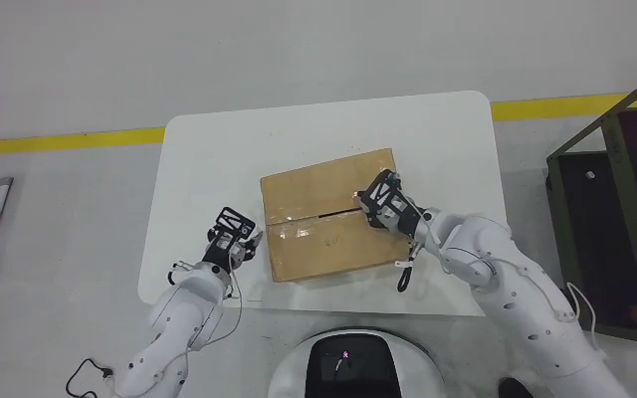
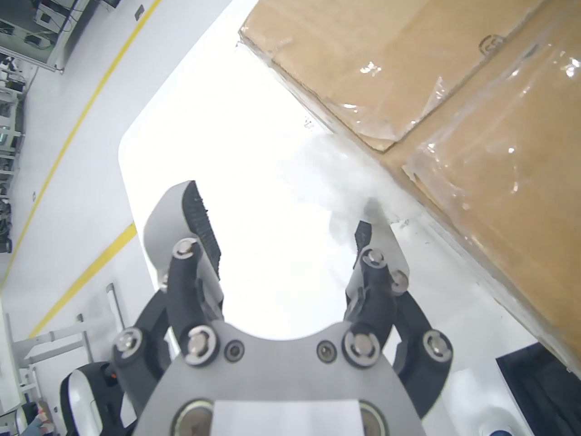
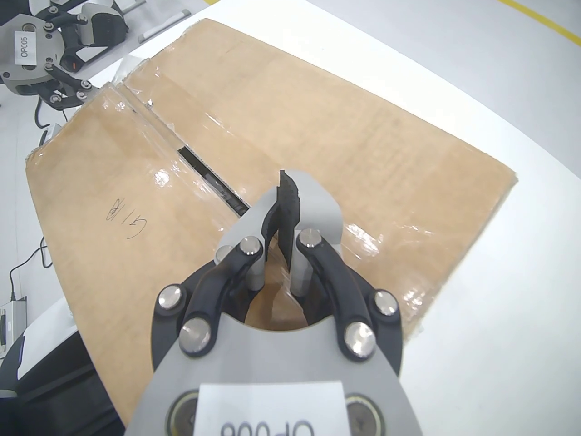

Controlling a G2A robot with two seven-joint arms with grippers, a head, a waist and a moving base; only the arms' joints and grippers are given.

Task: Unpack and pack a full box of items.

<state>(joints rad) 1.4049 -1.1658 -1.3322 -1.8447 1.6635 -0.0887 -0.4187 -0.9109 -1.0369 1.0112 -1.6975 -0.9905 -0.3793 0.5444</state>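
Observation:
A closed brown cardboard box (image 1: 318, 224) sits in the middle of the white table (image 1: 219, 149), its top flaps meeting at a taped centre seam (image 3: 199, 170) with a narrow dark gap. My right gripper (image 1: 370, 197) is shut and rests on the box top (image 3: 363, 156) at the right end of that seam; in its wrist view its fingertips (image 3: 287, 192) are pressed together with nothing visible between them. My left gripper (image 1: 239, 231) stands open just off the box's left side, above the table. In the left wrist view the box corner (image 2: 408, 70) lies past its fingertips (image 2: 283, 210).
A yellow floor line (image 1: 80, 139) runs behind the table. A dark rack or cart (image 1: 597, 209) stands at the right, off the table. Bare table surface lies around the box on every side, widest at the right and left.

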